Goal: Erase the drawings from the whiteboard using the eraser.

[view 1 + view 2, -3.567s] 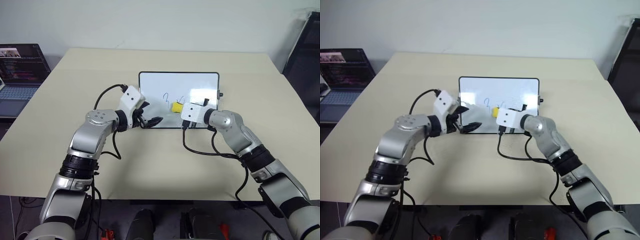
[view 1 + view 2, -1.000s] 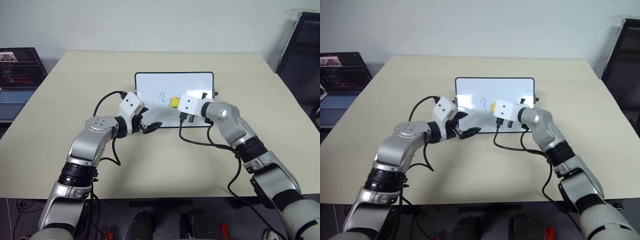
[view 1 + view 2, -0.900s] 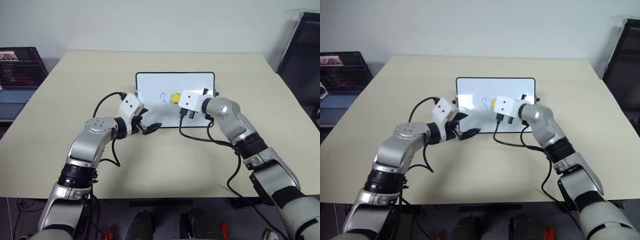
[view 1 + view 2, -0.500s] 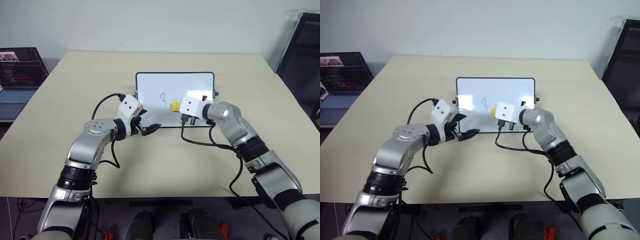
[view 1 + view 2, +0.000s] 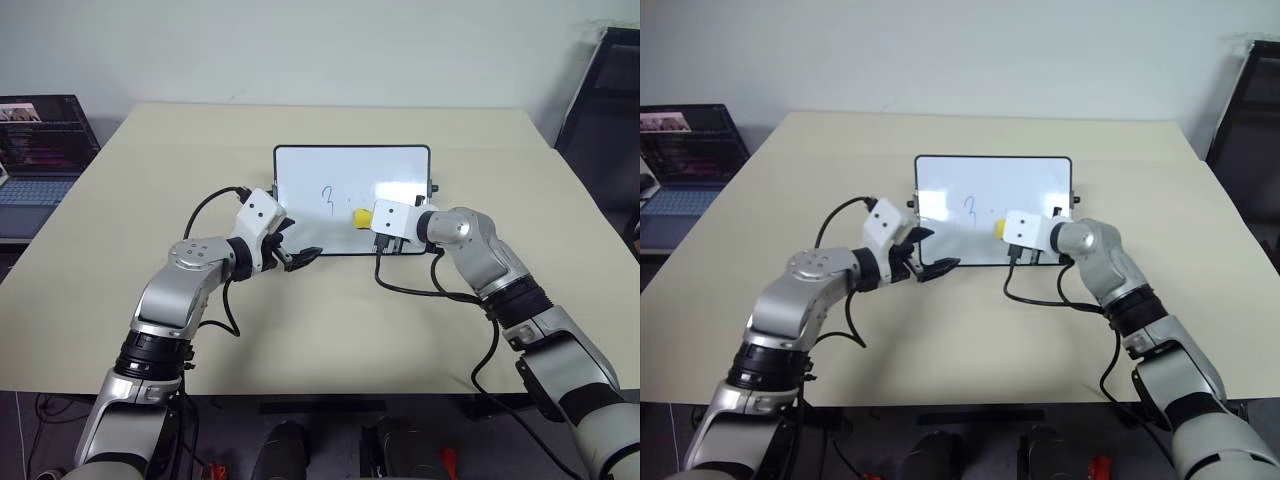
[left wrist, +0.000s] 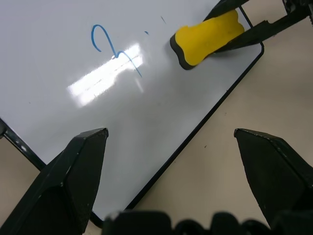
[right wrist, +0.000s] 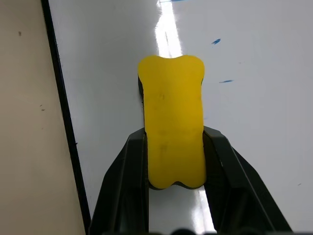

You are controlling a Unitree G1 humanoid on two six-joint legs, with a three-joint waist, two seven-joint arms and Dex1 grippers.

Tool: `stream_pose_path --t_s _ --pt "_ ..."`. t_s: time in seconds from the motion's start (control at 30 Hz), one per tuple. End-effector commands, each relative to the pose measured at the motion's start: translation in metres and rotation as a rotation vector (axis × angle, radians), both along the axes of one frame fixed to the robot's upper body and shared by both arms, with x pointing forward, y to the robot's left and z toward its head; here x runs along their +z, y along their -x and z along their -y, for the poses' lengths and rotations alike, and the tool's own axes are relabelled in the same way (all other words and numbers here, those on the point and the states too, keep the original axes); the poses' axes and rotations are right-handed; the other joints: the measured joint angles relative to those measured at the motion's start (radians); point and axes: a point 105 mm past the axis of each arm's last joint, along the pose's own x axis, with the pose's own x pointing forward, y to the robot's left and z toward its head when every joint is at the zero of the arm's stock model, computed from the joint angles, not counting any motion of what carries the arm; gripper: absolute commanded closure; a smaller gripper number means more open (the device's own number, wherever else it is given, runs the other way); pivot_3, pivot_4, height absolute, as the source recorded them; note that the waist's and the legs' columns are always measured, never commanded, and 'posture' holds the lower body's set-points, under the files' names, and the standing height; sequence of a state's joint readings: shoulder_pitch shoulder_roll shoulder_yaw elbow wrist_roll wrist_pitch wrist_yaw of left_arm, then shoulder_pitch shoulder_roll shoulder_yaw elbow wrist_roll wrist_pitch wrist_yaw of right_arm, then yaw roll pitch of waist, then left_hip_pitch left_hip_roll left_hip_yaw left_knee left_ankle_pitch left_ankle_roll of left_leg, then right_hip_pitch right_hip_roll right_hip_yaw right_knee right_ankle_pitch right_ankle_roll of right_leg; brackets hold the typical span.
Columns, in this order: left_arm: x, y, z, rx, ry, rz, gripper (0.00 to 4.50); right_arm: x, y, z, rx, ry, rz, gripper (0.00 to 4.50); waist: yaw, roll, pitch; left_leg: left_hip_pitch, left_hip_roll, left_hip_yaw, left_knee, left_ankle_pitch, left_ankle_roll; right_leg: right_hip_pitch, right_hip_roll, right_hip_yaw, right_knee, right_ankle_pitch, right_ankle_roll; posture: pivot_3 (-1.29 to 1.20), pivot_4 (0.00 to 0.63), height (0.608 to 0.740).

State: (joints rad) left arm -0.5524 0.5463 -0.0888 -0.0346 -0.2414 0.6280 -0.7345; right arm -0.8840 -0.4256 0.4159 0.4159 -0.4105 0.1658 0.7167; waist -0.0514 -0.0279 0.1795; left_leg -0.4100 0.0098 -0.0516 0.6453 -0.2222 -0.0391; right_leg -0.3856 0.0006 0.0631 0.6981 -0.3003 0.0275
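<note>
The whiteboard (image 5: 390,170) lies flat at the middle of the table. Of the drawings, a blue "3" (image 5: 326,195) stands left of centre, with tiny blue specks (image 7: 216,41) beside it. My right gripper (image 5: 362,216) is shut on the yellow eraser (image 5: 358,215), which rests with its dark underside on the board, just right of the "3" and near the board's front edge. In the right wrist view both fingers (image 7: 131,161) clamp the eraser (image 7: 172,127) by its sides. My left gripper (image 5: 300,240) hangs open over the board's front-left corner, empty.
The beige table (image 5: 150,170) has wide bare room all around the board. An open laptop (image 5: 40,140) sits off the table's left side and dark furniture (image 5: 600,90) stands at the right. Black cables loop from both wrists.
My right gripper has slid the eraser a little to the right and toward the board's front edge. The marks right of the "3" in the earliest frames are wiped to specks. The left gripper moved slightly toward the front.
</note>
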Motion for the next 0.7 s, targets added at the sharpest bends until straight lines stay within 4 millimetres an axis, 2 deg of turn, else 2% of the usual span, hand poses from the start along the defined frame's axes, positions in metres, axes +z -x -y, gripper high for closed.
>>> stream_pose_path --t_s 0.03,0.2,0.4,0.47,0.6,0.7 --pt "0.015 0.0 0.003 -0.015 0.008 0.054 0.0 0.024 -0.018 0.016 -0.105 -0.03 0.103 3.4 -0.001 0.0 0.0 0.001 0.0 0.0 0.0 0.0 0.0 0.0 0.0 0.0 0.0 0.0 0.0 0.0 0.15 0.74" --pt "0.017 0.001 0.005 -0.017 0.009 0.056 0.0 0.024 -0.02 0.016 -0.099 -0.027 0.093 3.4 -0.003 0.0 0.0 0.001 0.0 0.001 0.0 0.0 0.0 0.001 0.0 0.001 0.0 0.001 0.0 0.0 0.15 0.74" --pt "0.018 0.002 0.007 -0.012 0.011 0.055 0.0 0.0 -0.002 0.002 0.005 0.031 -0.022 3.4 -0.003 0.0 0.0 0.001 0.0 0.001 -0.001 0.0 0.0 0.001 0.0 0.001 0.0 0.001 0.0 0.0 0.15 0.74" --pt "0.018 0.003 0.006 -0.012 0.011 0.054 0.0 -0.001 0.003 -0.005 0.04 0.038 -0.021 3.4 -0.004 0.0 0.0 0.001 0.0 0.001 -0.001 0.0 0.0 0.001 0.0 0.001 0.0 0.001 0.0 0.0 0.15 0.74" --pt "0.018 0.003 0.006 -0.011 0.011 0.052 0.0 0.022 -0.005 -0.02 0.037 -0.014 0.094 3.4 -0.008 0.0 0.0 0.001 0.0 0.001 -0.001 0.0 0.0 0.001 0.0 0.001 0.0 0.001 0.0 0.0 0.15 0.74" --pt "0.018 0.003 0.005 -0.01 0.01 0.051 0.0 0.032 -0.011 -0.024 0.023 -0.032 0.14 3.4 -0.008 0.0 0.0 0.001 0.001 0.001 -0.001 0.0 0.0 0.0 0.001 0.001 0.0 0.001 0.0 0.0 0.15 0.74"
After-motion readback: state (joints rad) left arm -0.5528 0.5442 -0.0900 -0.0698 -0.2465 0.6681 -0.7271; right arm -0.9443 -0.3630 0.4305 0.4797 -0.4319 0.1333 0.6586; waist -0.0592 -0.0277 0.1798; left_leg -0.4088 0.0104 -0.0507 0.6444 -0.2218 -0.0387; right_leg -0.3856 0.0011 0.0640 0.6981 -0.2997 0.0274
